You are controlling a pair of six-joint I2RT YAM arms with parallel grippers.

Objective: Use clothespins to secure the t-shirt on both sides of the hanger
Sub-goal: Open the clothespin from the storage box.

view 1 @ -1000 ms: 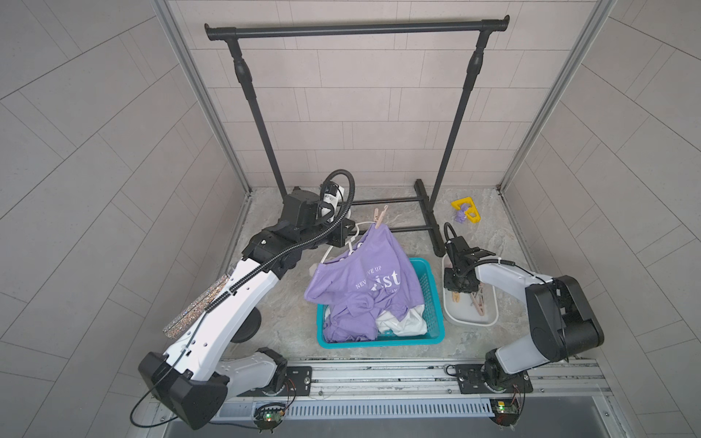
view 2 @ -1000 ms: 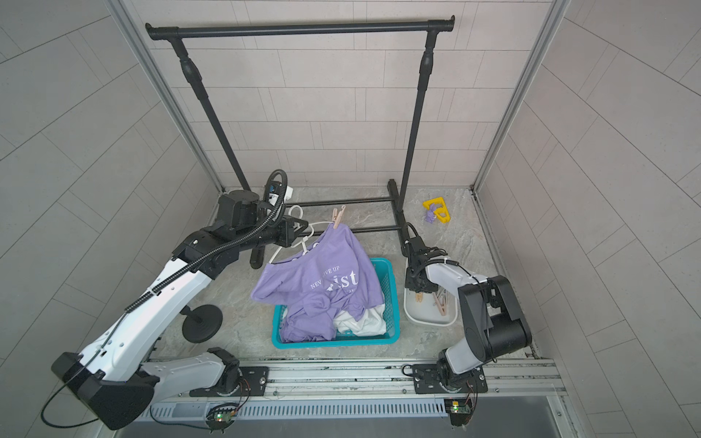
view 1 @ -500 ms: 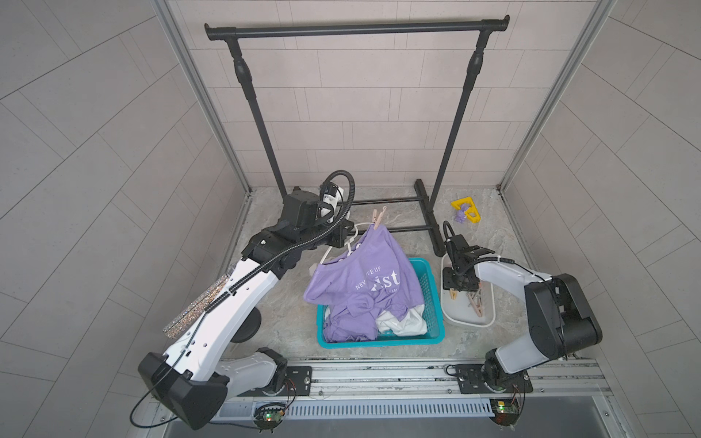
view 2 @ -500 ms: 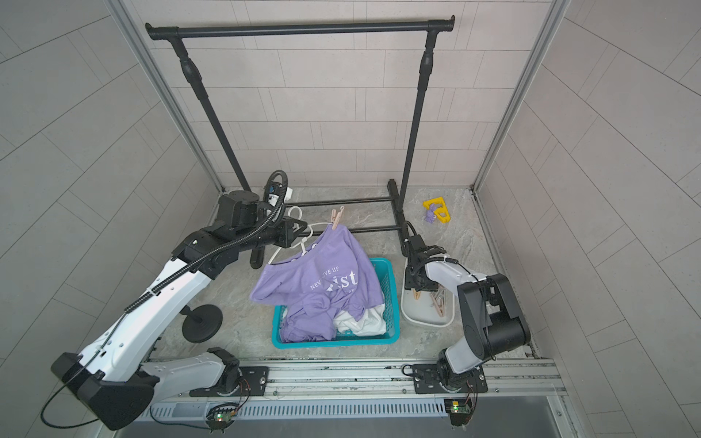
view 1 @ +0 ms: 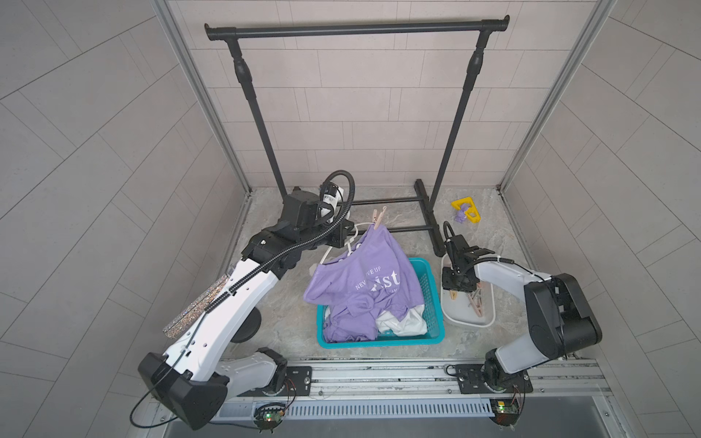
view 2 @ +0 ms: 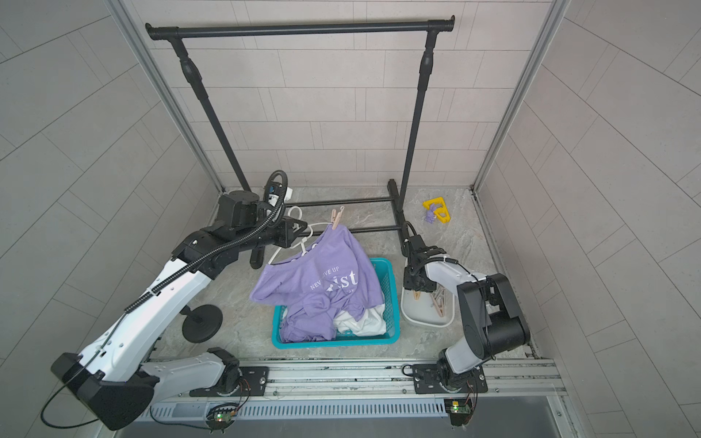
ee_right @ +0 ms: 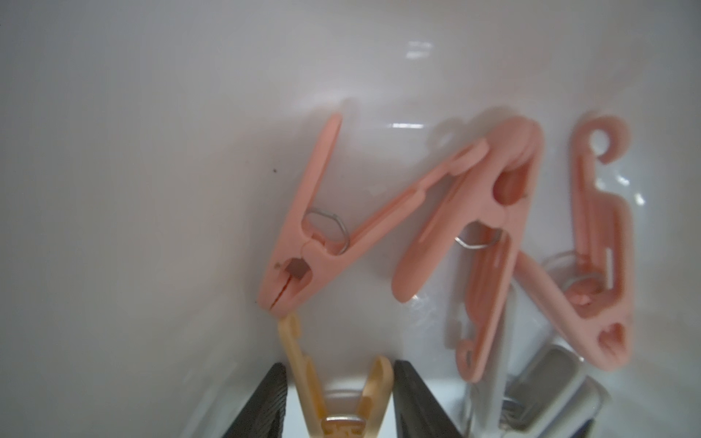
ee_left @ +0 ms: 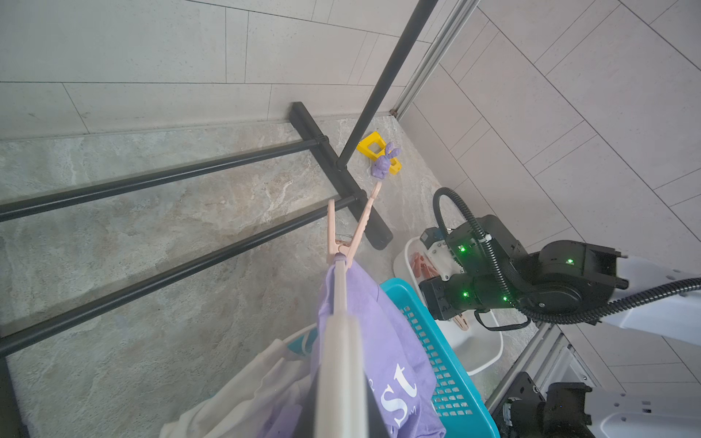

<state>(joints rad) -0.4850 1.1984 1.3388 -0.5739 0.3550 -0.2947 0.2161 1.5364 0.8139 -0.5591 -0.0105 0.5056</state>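
Tray point(view 1: 464, 317), 3 o'clock of basket point(view 1: 379, 343): right gripper point(ee_right: 340, 366) straddles peach-tan clothespin point(ee_right: 296, 352); clamped or loose, cannot tell. An off-centre pinch could flick it away. Beyond, left gripper point(view 1: 341, 235) clenches hanger point(ee_left: 340, 299); t-shirt's point(view 1: 364, 265) unpinned 8 o'clock shoulder may slide off.

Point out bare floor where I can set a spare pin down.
Free: floor between the rack's two base bars; floor between left arm and basket; strip between tray and yellow block. Crowded: tray, full of pins, and basket.

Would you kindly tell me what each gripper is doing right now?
Left gripper: closed, holding the hanger.
Right gripper: straddling a peach clothespin; grip cannot be told.
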